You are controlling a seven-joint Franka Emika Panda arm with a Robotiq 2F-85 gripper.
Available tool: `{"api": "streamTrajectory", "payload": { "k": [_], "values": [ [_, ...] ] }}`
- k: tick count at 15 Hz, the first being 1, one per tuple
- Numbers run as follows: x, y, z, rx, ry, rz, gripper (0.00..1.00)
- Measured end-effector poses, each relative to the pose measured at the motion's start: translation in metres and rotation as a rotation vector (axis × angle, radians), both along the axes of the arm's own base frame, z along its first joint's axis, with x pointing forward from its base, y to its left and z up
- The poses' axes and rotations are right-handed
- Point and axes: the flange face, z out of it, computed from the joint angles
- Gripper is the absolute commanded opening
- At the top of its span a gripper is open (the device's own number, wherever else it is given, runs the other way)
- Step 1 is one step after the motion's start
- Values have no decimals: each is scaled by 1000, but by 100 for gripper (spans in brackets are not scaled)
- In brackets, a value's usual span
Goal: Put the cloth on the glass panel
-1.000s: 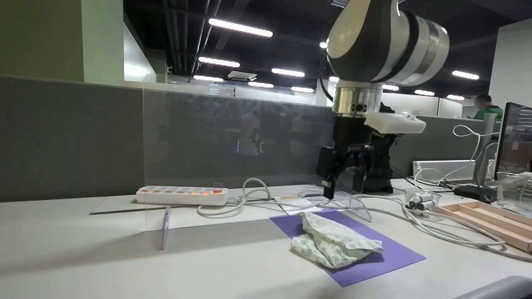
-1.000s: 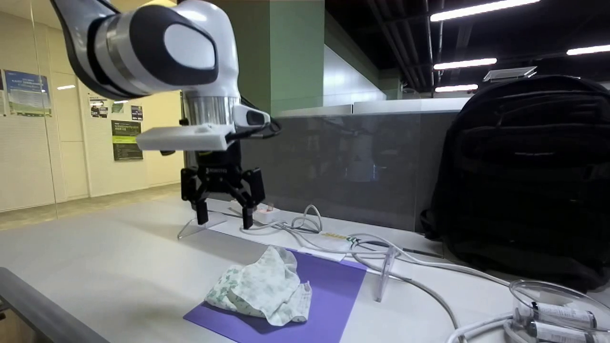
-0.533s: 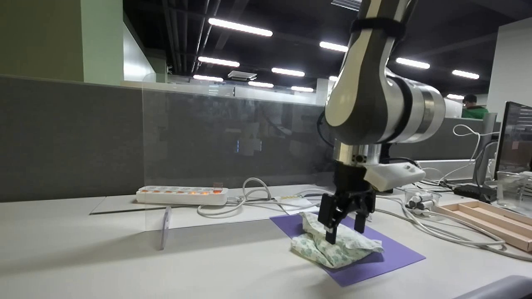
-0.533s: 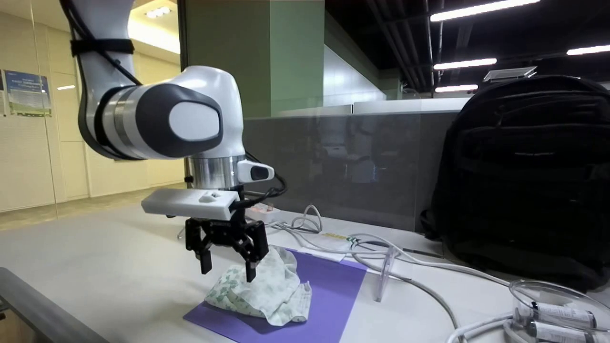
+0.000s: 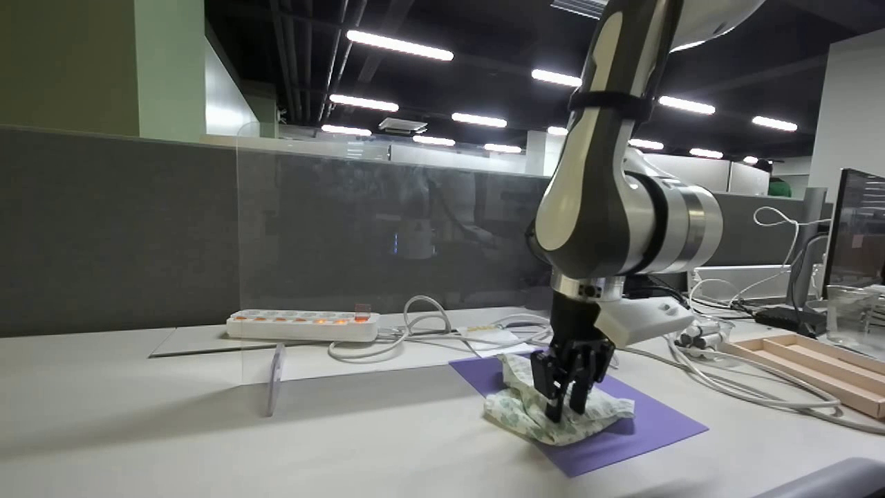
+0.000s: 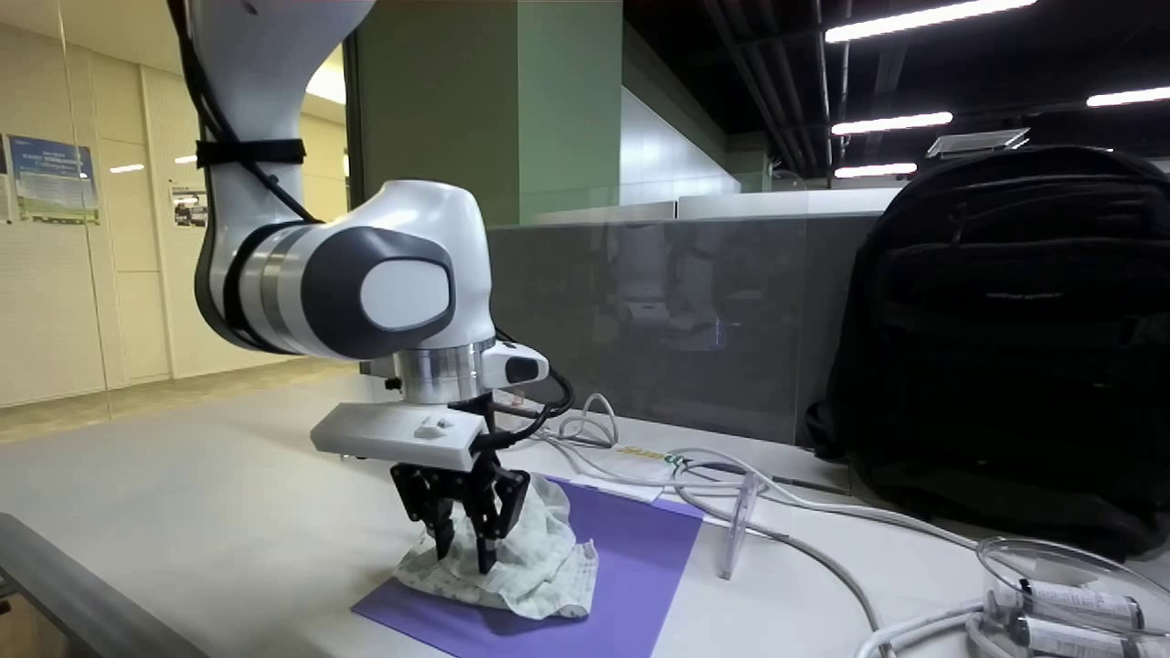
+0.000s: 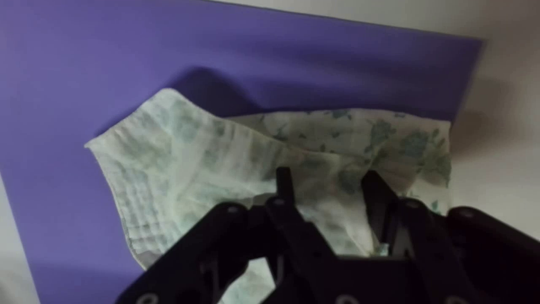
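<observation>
The cloth (image 5: 515, 409), pale with a green leaf print, lies crumpled on a purple sheet (image 5: 660, 422). My gripper (image 5: 566, 411) points straight down at it, fingertips touching or sunk into its folds. In the wrist view the fingers (image 7: 284, 183) stand partly apart, with cloth (image 7: 190, 156) under and between them; no firm pinch shows. An exterior view also has the gripper (image 6: 465, 557) low over the near-left part of the cloth (image 6: 548, 567). The glass panel (image 5: 387, 235) is a clear upright sheet on small feet behind the cloth.
A white power strip (image 5: 304, 325) and loose cables (image 5: 422, 332) lie behind the panel. A clear panel foot (image 6: 739, 530) stands beside the purple sheet. A black backpack (image 6: 1005, 347), a container of small bottles (image 5: 702, 335) and a wooden tray (image 5: 816, 370) are also on the table.
My arm has come down from above the table onto the cloth. The jaws, wide half a second ago, have moved closer together, and the cloth has shifted slightly under them.
</observation>
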Motion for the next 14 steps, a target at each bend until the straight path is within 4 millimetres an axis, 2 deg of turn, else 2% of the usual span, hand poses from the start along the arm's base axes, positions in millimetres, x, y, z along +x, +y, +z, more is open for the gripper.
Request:
{"api": "streamTrajectory", "payload": {
  "k": [2,3,6,8,11,14],
  "values": [
    [4,-2,0,4,-4,-6,4],
    [7,-2,1,9,-4,-7,1],
    [12,11,8,52,30,5,0],
    [18,22,23,94,63,18,1],
    [30,33,65,134,63,58,1],
    [44,43,131,133,-8,129,1]
  ]
}}
